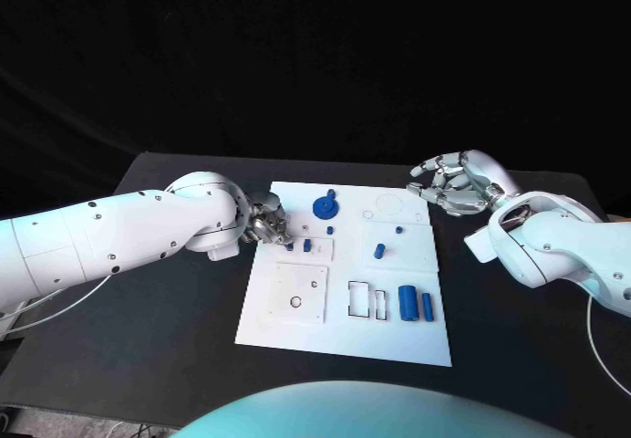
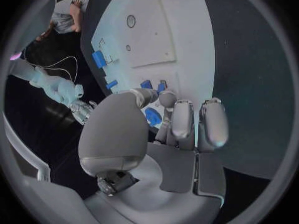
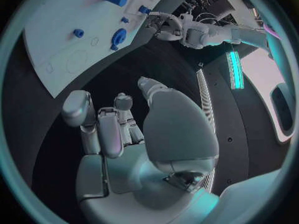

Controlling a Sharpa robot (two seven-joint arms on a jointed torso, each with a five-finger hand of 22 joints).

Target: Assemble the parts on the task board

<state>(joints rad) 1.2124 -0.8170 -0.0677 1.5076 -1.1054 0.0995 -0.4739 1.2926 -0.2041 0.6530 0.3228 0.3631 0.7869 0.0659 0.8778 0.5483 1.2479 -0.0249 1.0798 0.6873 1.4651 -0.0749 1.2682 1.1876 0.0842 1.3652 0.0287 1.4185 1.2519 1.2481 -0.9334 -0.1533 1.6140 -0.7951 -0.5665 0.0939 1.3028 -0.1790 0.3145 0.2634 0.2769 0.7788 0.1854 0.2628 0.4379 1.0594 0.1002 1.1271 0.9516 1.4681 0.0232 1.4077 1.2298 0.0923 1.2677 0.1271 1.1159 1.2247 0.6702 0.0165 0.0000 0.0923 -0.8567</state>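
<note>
Left hand (image 1: 267,225) at 9 o'clock edge of task board (image 1: 345,333), fingers curled down over small blue parts (image 1: 308,245); contact hidden, grip not determinable. Blue disc part (image 1: 326,207) toward 12 o'clock, blue cylinder (image 1: 408,302) toward 4 o'clock. Right hand (image 1: 454,182) off board at 2 o'clock, fingers loosely apart, holding nothing.

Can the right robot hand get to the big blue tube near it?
Probably yes. The right robot hand holds nothing, and the blue tube lies on the task board with nothing between them.
</note>
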